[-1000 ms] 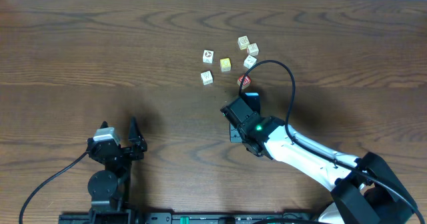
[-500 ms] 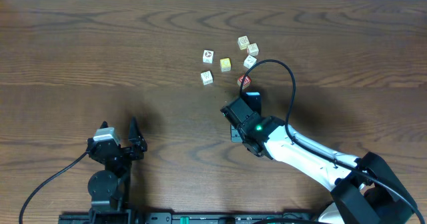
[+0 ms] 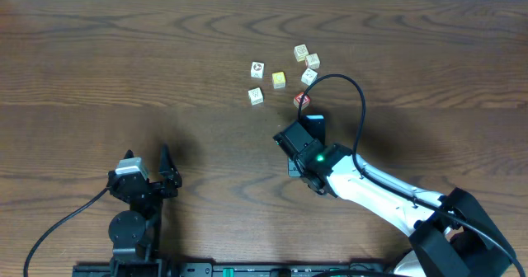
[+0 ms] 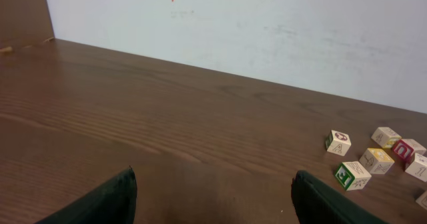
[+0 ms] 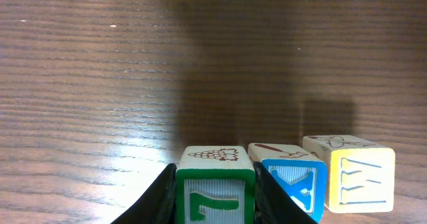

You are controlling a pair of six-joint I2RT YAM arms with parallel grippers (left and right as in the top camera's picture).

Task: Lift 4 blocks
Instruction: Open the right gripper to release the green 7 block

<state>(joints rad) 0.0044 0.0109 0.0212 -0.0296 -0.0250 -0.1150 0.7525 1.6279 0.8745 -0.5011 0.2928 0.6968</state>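
Our right claw (image 5: pixel 215 196) grips the green block (image 5: pixel 215 179).
We see the blue X block (image 5: pixel 291 184) just beside it, then the yellow-orange block (image 5: pixel 350 174). The red block (image 3: pixel 302 100) sits farther up the table (image 3: pixel 124 63). The left claw (image 4: pixel 213 192) gapes wide, empty.

Dark wood table (image 3: pixel 124 54), pale letter cubes (image 3: pixel 257 68) clustered, red block (image 3: pixel 302 100) beside them

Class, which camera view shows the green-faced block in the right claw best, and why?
The right wrist view: the green block fills the foreground, clamped in the right claw, grapes drawn on top. Overhead, that claw hides it. The left wrist view shows only other, loose blocks.
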